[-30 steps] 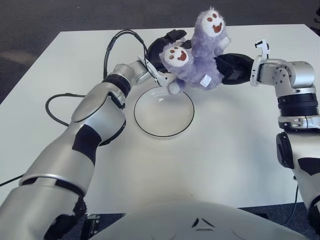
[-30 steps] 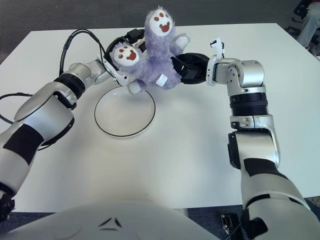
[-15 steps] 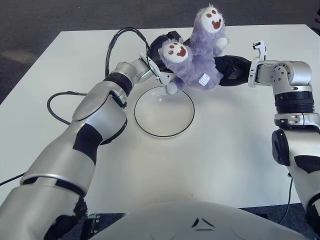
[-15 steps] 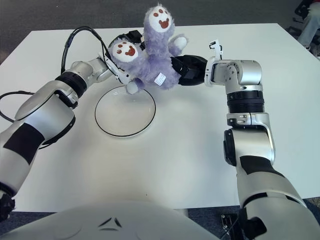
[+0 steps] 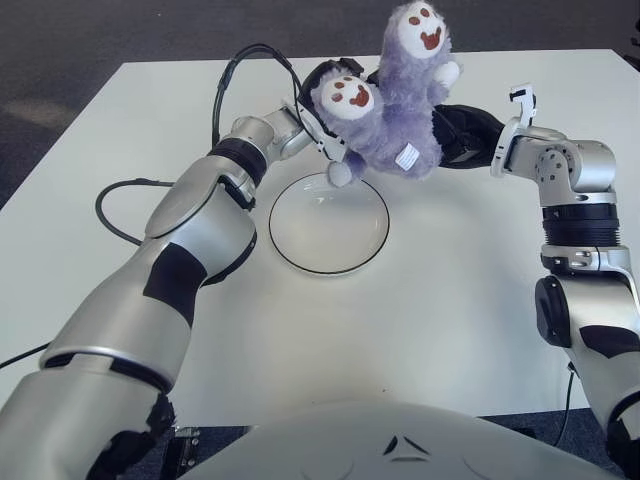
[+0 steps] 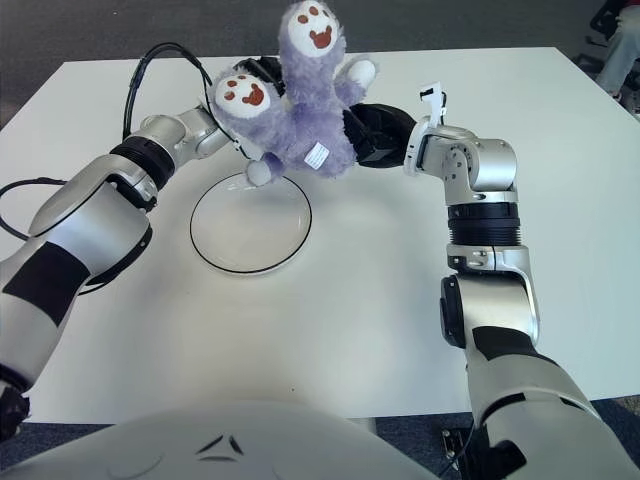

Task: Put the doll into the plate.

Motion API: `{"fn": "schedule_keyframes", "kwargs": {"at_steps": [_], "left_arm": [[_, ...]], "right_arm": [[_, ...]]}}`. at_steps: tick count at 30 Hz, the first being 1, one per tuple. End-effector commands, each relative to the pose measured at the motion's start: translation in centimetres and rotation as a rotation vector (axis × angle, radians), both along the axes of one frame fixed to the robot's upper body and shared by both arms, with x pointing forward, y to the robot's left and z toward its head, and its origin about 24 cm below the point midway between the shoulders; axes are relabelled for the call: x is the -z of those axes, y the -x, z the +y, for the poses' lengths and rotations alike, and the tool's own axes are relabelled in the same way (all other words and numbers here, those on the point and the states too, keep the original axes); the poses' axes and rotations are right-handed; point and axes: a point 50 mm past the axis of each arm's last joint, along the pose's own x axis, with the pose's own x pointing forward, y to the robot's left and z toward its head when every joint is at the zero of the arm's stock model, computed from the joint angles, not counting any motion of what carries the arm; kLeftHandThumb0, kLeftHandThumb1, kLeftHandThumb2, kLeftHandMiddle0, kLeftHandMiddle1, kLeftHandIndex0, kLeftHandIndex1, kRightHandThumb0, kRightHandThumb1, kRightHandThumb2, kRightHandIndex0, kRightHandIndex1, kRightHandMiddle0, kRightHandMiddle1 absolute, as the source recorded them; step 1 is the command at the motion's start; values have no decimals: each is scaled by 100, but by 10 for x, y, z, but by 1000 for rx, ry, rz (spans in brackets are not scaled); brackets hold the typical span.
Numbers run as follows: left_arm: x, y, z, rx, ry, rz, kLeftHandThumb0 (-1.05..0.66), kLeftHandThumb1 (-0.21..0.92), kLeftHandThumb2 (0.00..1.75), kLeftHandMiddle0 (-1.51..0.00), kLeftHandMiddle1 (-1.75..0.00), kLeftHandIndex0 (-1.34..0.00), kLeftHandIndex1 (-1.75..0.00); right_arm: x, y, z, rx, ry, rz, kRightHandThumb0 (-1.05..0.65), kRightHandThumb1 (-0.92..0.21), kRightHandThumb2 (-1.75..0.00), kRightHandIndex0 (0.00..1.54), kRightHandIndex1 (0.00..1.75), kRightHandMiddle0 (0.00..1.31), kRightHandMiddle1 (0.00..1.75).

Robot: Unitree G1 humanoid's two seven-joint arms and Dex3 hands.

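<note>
Left eye view: my left robot hand (image 5: 322, 88) and right robot hand (image 5: 455, 135) clasp the doll (image 5: 392, 100) between them; next, lowering it onto the plate (image 5: 290, 255) just below.

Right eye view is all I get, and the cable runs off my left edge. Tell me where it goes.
Observer: In the left eye view the cable curves round in a loop on the table and turns back under the left arm.
Operator: Both hands hold the doll above the plate's far rim. Tell me whether that loop gets near the plate.
Observer: It does not. The loop lies to the left of the left arm, and the plate is on the arm's other side. The left hand and the right hand, gripping the doll, are well away from the loop.
</note>
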Motion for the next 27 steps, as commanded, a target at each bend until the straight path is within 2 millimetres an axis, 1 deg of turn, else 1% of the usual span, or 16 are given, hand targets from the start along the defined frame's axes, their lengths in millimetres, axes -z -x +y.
{"fn": "schedule_keyframes", "kwargs": {"at_steps": [1, 5, 10, 14, 18, 20, 21, 22, 23, 26, 27], "left_arm": [[12, 1, 0, -17, -28, 64, 0, 4, 159, -87, -159, -59, -175], [12, 1, 1, -21, -20, 74, 0, 5, 160, -84, -165, -59, -175], [14, -1, 2, -44, 21, 128, 0, 2, 163, -86, -165, -61, -175], [12, -1, 3, -50, 46, 130, 0, 1, 164, -88, -164, -61, -175], [5, -2, 13, -37, 92, 116, 0, 1, 164, -88, -163, -62, -175], [4, -3, 14, -48, 105, 124, 0, 1, 164, -88, -163, -62, -175], [5, -3, 14, -59, 108, 131, 0, 0, 164, -88, -164, -62, -175], [6, -4, 13, -67, 111, 135, 0, 0, 164, -88, -164, -62, -175], [6, -4, 13, -71, 113, 138, 0, 0, 165, -87, -166, -62, -175], [6, -5, 16, -85, 131, 139, 0, 0, 167, -86, -170, -63, -175], [6, -5, 16, -90, 137, 139, -1, -2, 170, -87, -171, -65, -174]], "right_arm": [[-18, 4, 13, -67, -46, -95, 0, -26, -139, 55, 173, 53, 175], [-18, 4, 12, -60, -44, -72, 0, -29, -135, 52, 173, 51, 175], [-19, 4, 12, -76, -18, -67, 0, -33, -131, 50, 174, 48, 175], [-19, 4, 12, -56, -6, -51, 0, -35, -128, 48, 174, 46, 175], [-17, 6, 12, -19, -68, -23, 0, -34, -129, 48, 174, 47, 175], [-16, 7, 11, 5, -106, -10, 0, -36, -127, 47, 174, 46, 175], [-15, 8, 10, 15, -122, -3, 0, -39, -122, 53, 167, 40, 175], [-14, 8, 10, 23, -137, 4, 0, -40, -120, 55, 165, 38, 175], [-13, 9, 9, 28, -146, 8, 0, -41, -120, 50, 168, 39, 175], [-13, 9, 8, 46, -178, 10, 0, -42, -120, 45, 173, 40, 175], [-13, 9, 8, 51, -184, 7, 0, -42, -120, 44, 173, 40, 175]]}}
